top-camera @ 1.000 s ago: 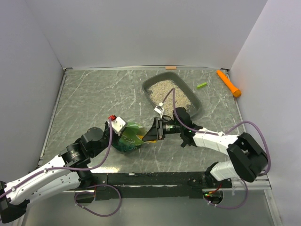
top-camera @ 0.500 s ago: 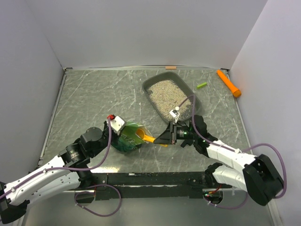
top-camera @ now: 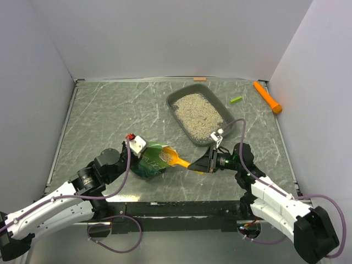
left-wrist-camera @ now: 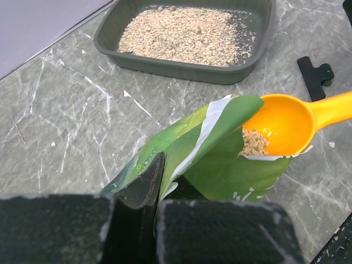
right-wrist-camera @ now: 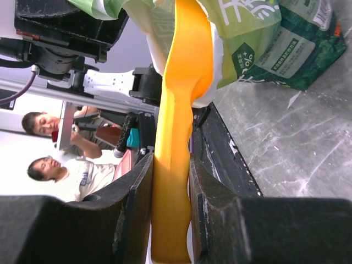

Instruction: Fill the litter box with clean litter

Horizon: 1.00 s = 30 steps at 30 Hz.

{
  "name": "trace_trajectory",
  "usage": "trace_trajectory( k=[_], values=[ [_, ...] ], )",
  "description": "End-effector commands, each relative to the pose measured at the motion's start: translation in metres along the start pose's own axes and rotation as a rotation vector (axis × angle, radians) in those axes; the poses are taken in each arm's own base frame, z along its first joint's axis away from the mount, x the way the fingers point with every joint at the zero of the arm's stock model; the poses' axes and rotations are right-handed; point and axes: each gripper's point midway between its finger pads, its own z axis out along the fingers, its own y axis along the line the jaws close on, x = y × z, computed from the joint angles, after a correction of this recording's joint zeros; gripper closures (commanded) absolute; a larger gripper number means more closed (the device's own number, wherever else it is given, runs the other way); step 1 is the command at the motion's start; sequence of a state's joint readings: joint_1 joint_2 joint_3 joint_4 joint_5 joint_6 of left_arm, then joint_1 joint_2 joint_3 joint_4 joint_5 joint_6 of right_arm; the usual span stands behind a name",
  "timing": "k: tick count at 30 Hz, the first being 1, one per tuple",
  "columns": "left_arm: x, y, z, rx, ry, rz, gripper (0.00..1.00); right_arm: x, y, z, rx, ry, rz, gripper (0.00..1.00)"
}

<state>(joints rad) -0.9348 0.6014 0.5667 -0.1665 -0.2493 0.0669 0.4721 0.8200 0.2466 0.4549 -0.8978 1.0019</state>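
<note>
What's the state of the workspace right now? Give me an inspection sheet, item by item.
Surface: marbled grey table.
Job's things: litter box partly filled with litter; green bag open, yellow scoop at its mouth holding some litter.
Clutter: orange stick, green bit, black clip.
Hands: left hand shut on green bag; right hand shut on yellow scoop.
Cables: purple cables looped along both arms.
Surroundings: white walls; two people beyond the rig.

scoop [left-wrist-camera: 291, 118] handle: runs off the left wrist view's right edge
scoop bowl: partly behind the green bag [left-wrist-camera: 209, 159], under its lip
litter box [left-wrist-camera: 165, 59]: far rim cut by top edge
green bit [top-camera: 236, 99]: too small to name
</note>
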Motion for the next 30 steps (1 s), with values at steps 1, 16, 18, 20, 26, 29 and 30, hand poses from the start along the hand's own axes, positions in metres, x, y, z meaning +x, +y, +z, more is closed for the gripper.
trace_trajectory(
  k=[1, 16, 18, 20, 26, 29, 30],
  values=[
    [-0.019, -0.002, 0.003, 0.012, -0.070, -0.015, 0.99, 0.000, 0.004, -0.008, 0.002, -0.034, -0.003, 1.00],
    [-0.016, -0.004, 0.004, 0.015, -0.066, -0.008, 0.99, 0.012, -0.006, -0.029, 0.098, -0.065, 0.082, 1.00],
    [-0.017, -0.003, 0.004, 0.014, -0.068, -0.010, 0.99, 0.015, -0.008, -0.031, 0.119, -0.067, 0.095, 1.00],
    [-0.016, -0.003, 0.004, 0.012, -0.066, -0.009, 0.99, 0.014, -0.008, -0.033, 0.132, -0.077, 0.092, 1.00],
    [-0.019, 0.002, 0.003, -0.014, -0.072, -0.018, 0.99, 0.019, -0.005, -0.039, 0.163, -0.067, 0.110, 1.00],
    [-0.020, 0.005, 0.002, -0.032, -0.079, -0.021, 0.99, 0.019, 0.002, -0.042, 0.160, -0.077, 0.105, 1.00],
    [-0.022, 0.006, 0.000, -0.033, -0.090, -0.022, 0.99, 0.019, 0.005, -0.044, 0.153, -0.081, 0.099, 1.00]
  ],
)
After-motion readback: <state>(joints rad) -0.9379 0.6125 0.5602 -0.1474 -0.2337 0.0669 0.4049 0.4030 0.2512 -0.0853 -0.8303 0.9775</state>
